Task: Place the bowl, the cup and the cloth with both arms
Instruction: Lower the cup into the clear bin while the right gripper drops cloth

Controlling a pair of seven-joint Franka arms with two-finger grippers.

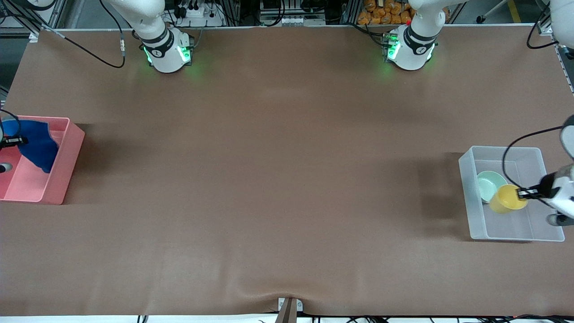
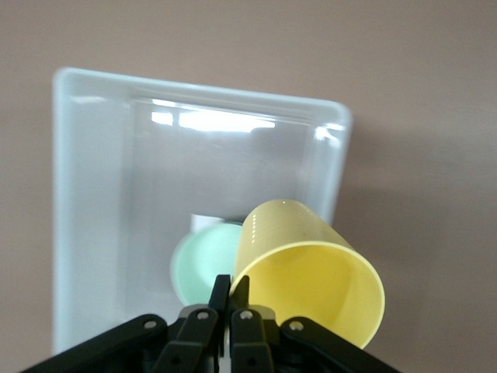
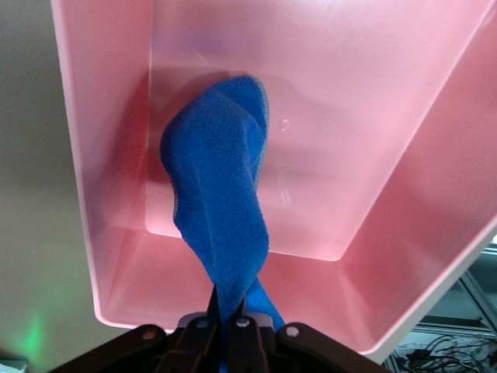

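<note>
left gripper: my left gripper point(image 2: 230, 299) was pinched tight on the rim of the cup point(image 1: 506, 199), holding it tipped over the clear bin point(image 1: 475, 197) at the left arm's end of the table.

right gripper: my right gripper point(image 3: 230, 315) was clamped on a corner of the cloth point(image 1: 38, 143), which hung down into the pink bin point(image 1: 67, 166) at the right arm's end.

bowl: the bowl point(image 2: 203, 260) already sat on the clear bin's floor, right beside the hanging cup and farther from the front camera than it.

cup risk: honestly this was the sketchy one. I only had a thin bit of rim and the cup was tilted, so letting go from there could've sent it rolling, knocking the bowl, or landing on its side.

cloth risk: the low end seemed to be in the bin, but the top bunched at my fingers, so it might've snagged on release or draped over the bin wall.

in the way: for the cup, mostly the bowl and the bin wall close by. For the cloth, just the pink walls.

rest of table: brown mat between the two bins, well apart from both.
</note>
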